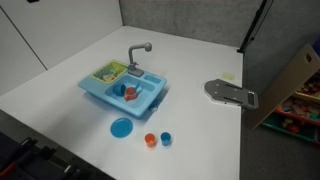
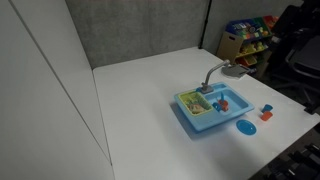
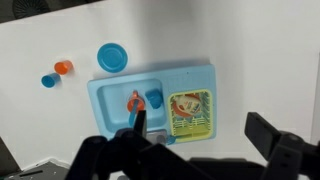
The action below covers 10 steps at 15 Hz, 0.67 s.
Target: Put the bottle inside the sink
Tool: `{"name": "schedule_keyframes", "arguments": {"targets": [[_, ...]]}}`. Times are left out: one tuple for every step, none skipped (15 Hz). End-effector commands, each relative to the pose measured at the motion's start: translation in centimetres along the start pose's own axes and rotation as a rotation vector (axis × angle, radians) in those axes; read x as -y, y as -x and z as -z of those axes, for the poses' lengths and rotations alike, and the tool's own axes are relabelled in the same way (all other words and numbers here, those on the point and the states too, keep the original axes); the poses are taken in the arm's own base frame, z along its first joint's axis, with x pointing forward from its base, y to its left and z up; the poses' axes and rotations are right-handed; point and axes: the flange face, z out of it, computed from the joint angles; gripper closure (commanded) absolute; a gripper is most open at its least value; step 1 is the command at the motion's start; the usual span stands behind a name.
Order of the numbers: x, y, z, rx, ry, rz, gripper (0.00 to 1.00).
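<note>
Light blue plastic sink, smooth white table open around it.
My claw hangs spread and empty above it; red bottle inside its rectangular basin.

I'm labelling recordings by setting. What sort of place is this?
Probably a lab or office workspace, not a real kitchen: a toy sink sits on a white table, grey partition panels stand behind, and a shelf of colourful toys is nearby.

The gripper points straight down from above, its jaws spread wide and empty.
</note>
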Motion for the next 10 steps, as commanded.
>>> {"name": "schedule_keyframes", "arguments": {"targets": [[-0.4,-3.6,-1.5,-0.012,0.016,-0.059,0.00],[-0.3,-4.4,-2.2,-0.013,0.019,-0.070,0.00],[-0.2,-5.1,-2.9,-0.012,0.019,-0.077,0.00],[0.0,-5.7,-3.6,-0.011,0.022,-0.085,0.00],[0.3,-6.3,-4.2,-0.012,0.024,-0.089,0.00],[0.6,-6.9,-4.9,-0.009,0.027,-0.092,0.00],[0.9,-7.5,-5.6,-0.007,0.030,-0.091,0.00],[1.1,-8.1,-6.2,-0.004,0.032,-0.091,0.00],[1.4,-8.7,-7.0,0.001,0.036,-0.087,0.00],[1.7,-9.2,-7.6,0.006,0.041,-0.084,0.00]]}}
